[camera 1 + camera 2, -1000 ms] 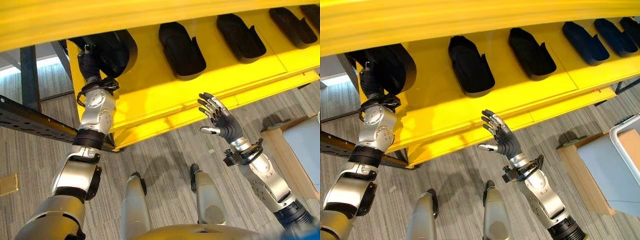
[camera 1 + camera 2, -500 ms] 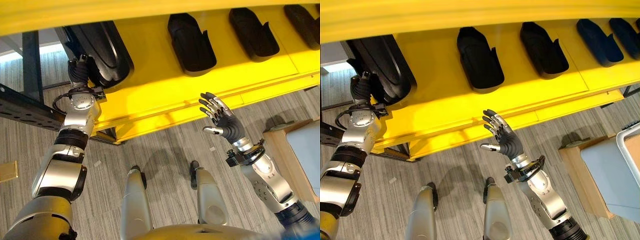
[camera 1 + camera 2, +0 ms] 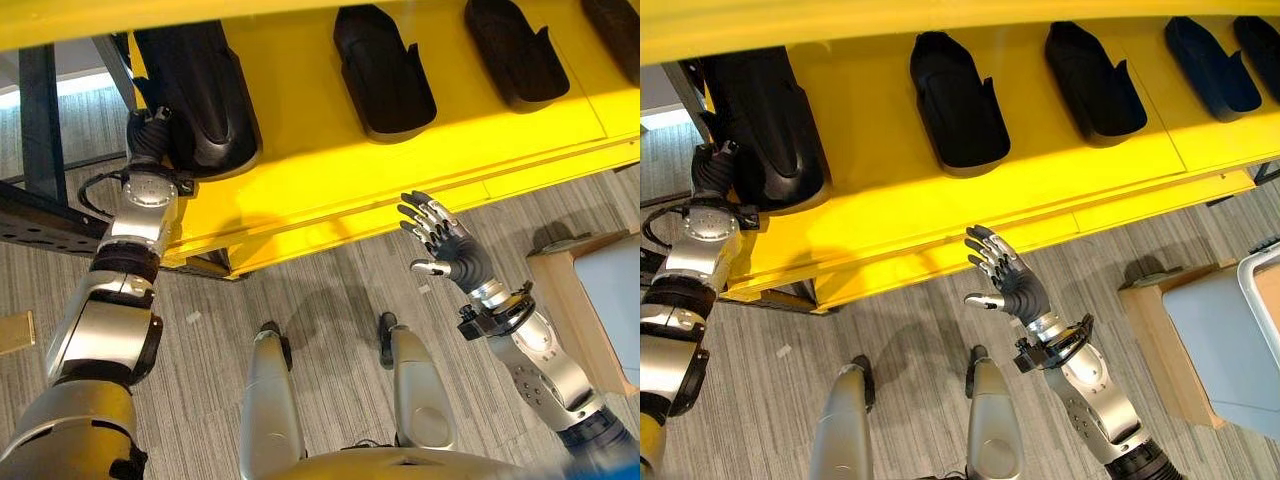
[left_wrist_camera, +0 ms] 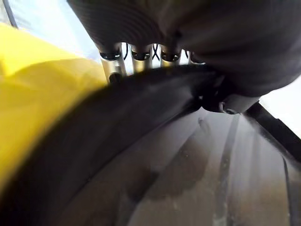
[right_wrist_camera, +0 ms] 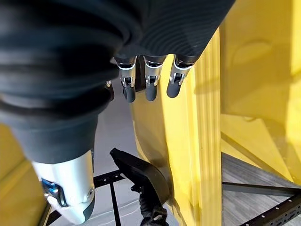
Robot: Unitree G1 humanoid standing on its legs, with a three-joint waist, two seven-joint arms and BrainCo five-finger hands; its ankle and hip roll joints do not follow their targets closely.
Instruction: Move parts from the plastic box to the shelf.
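A large black moulded part (image 3: 200,90) rests at the left end of the yellow shelf (image 3: 330,170). My left hand (image 3: 150,140) is at its near left edge. In the left wrist view the fingers (image 4: 113,66) go over the part's rim (image 4: 141,155) and the thumb presses the near side, so the hand is shut on it. Further black parts (image 3: 385,70) (image 3: 515,50) lie in a row to the right. My right hand (image 3: 1010,280) hangs open in front of the shelf's edge, fingers (image 5: 148,84) spread and holding nothing.
A second yellow shelf board (image 3: 150,15) overhangs the row of parts. A dark perforated metal beam (image 3: 45,215) runs at the left. At the right stands a wooden platform (image 3: 575,300) with a grey box (image 3: 1230,340) on it.
My left arm has swung left and the black part it holds now lies lengthwise on the shelf's left end. The right hand has stayed open and nearly still. The camera has shifted.
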